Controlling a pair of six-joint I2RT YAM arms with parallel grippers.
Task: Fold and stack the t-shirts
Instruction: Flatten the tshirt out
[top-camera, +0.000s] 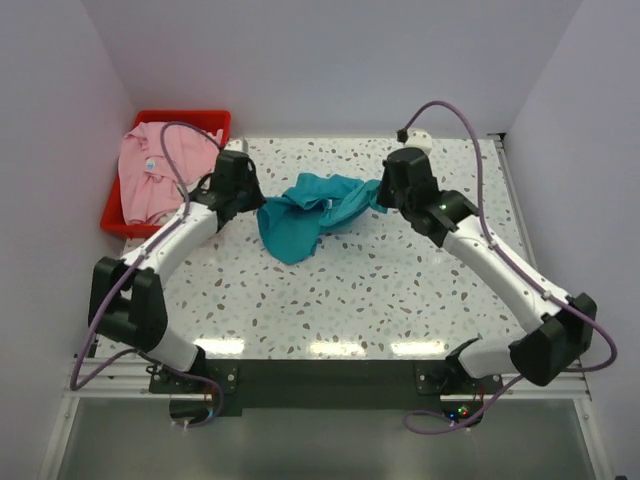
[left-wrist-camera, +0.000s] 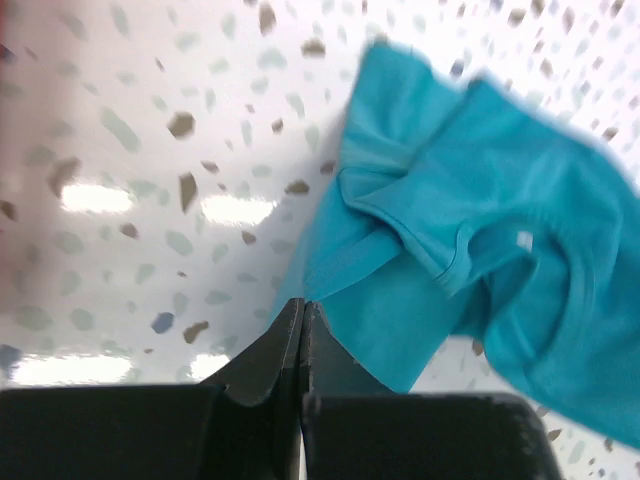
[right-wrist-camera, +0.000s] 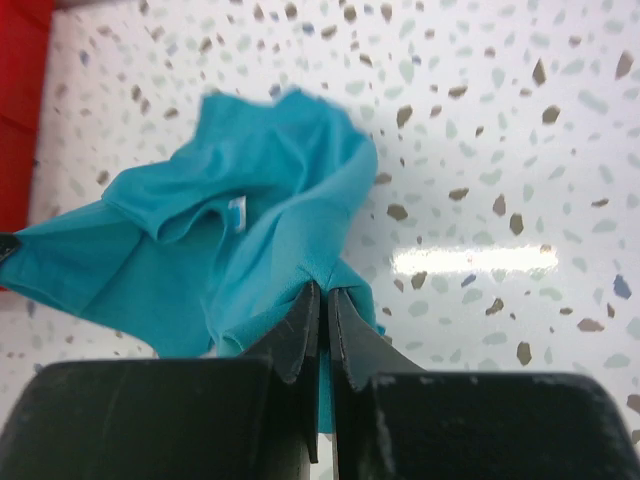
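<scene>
Past left fingers (left-wrist-camera: 283, 345): red plastic bin (top-camera: 186, 117) holding pink cloth t-shirt (top-camera: 150, 175).
Teal cloth t-shirt (top-camera: 300, 225): bunched between those and right fingers (right-wrist-camera: 300, 330), both pairs pinching it.

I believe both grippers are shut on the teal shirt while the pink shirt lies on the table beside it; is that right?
Not quite. The pink shirt is not on the table; the top external view shows it in the red bin at the far left. The rest holds: the left gripper and the right gripper are both shut on the teal shirt.
</scene>
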